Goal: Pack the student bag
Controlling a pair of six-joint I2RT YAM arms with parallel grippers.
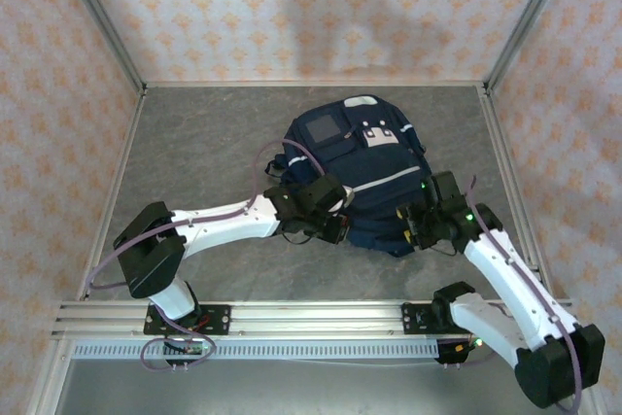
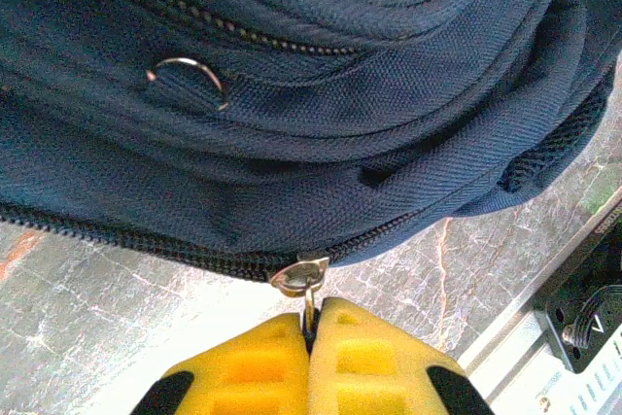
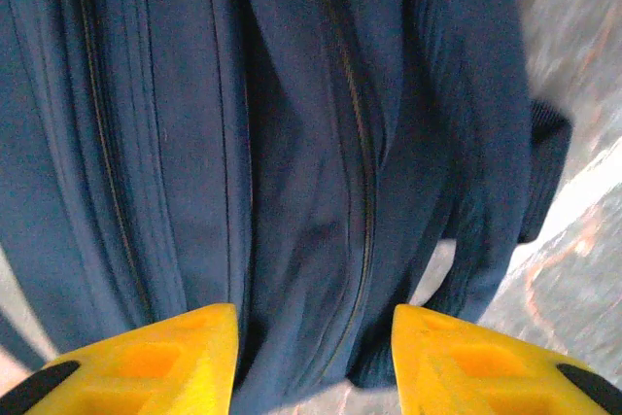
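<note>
Student bag (image 1: 355, 177) lies flat; we pinch its zipper pull (image 2: 301, 274) in the left gripper (image 2: 309, 323) to run the zip, the right gripper (image 3: 313, 347) parted astride the fabric, likely to steady it.

Top view: near edge of bag (image 1: 369, 162) visible between left arm (image 1: 311, 203) and right arm (image 1: 442, 213).
Left wrist view: zip pull (image 2: 299, 275) lower end buried between left fingers (image 2: 379, 366); bag cropped top and left.
Right wrist view: blurred; right fingers (image 3: 466, 362) cropped at bottom edge.
</note>
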